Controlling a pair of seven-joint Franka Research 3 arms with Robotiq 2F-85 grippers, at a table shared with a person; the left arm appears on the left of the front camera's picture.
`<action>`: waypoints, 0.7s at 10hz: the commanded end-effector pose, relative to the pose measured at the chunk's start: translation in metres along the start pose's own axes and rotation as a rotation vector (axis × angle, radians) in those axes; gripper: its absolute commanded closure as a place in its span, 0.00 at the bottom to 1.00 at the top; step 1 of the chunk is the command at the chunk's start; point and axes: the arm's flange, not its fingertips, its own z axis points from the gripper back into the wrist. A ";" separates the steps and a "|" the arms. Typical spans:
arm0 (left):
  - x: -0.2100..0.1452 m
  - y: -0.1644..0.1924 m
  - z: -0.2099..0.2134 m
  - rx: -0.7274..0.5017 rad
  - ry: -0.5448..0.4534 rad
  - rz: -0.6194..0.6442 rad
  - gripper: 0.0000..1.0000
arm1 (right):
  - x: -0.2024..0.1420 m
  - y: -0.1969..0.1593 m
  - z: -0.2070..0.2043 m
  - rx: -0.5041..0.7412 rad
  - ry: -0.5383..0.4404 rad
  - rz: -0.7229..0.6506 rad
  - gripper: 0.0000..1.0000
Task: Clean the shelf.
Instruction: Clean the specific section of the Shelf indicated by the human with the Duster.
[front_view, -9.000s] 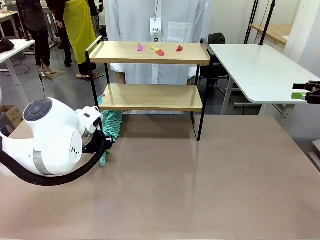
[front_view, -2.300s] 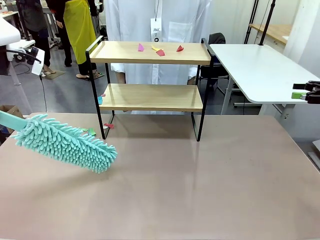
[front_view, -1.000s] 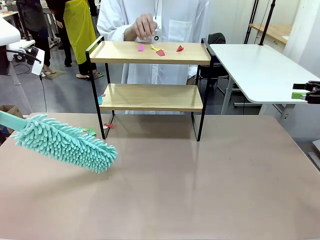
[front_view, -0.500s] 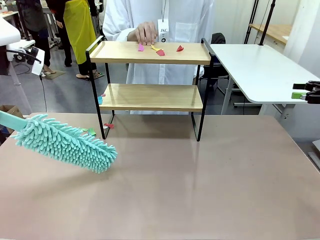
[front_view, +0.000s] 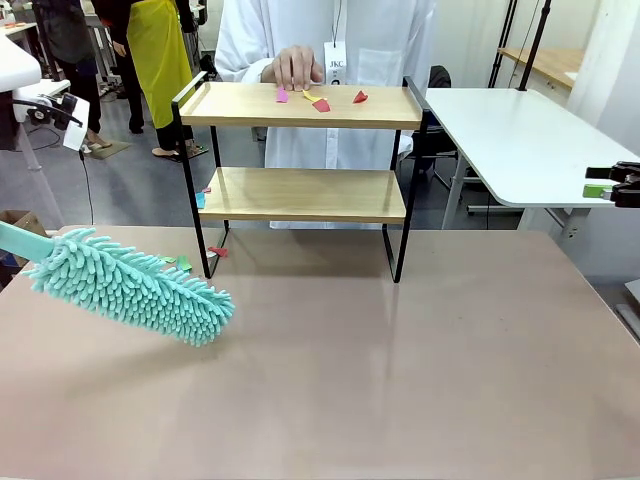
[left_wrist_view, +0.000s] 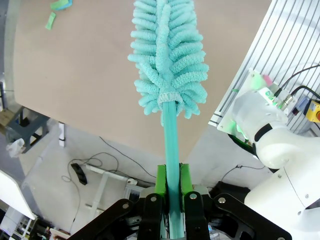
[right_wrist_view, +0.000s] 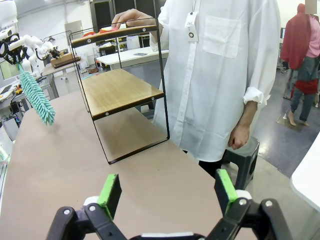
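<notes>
The shelf (front_view: 300, 194) stands at the table's far side with pink, yellow and red paper scraps (front_view: 318, 101) on its top board. A person's hand (front_view: 296, 67) rests at that board's far edge by the scraps. My left gripper (left_wrist_view: 172, 200) is shut on the handle of a teal fluffy duster (left_wrist_view: 169, 55). The duster (front_view: 130, 285) hangs tilted over the table's left side, short of the shelf. My right gripper (right_wrist_view: 167, 192) is open and holds nothing; it sits at the far right (front_view: 612, 186). The right wrist view has the shelf (right_wrist_view: 120, 90) and the duster (right_wrist_view: 37, 97) farther off.
A person in a white coat (front_view: 330, 40) stands right behind the shelf. Small coloured scraps (front_view: 180, 264) lie on the table by the shelf's left legs. A white table (front_view: 520, 140) stands at the right, and other people are far back left.
The person has leaned in and put a hand on the shelf's top board by the scraps. My left arm has lifted the duster and moved it sideways; my right arm has stayed still.
</notes>
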 end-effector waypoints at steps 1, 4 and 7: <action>-0.002 -0.001 0.000 0.004 0.002 0.006 0.87 | 0.005 0.001 -0.003 -0.007 0.012 -0.013 0.00; -0.002 -0.001 0.000 0.004 0.002 0.006 0.87 | 0.005 0.001 -0.003 -0.007 0.012 -0.013 0.00; -0.010 -0.001 0.049 -0.018 -0.040 -0.050 0.87 | 0.005 0.001 -0.003 -0.007 0.012 -0.013 0.00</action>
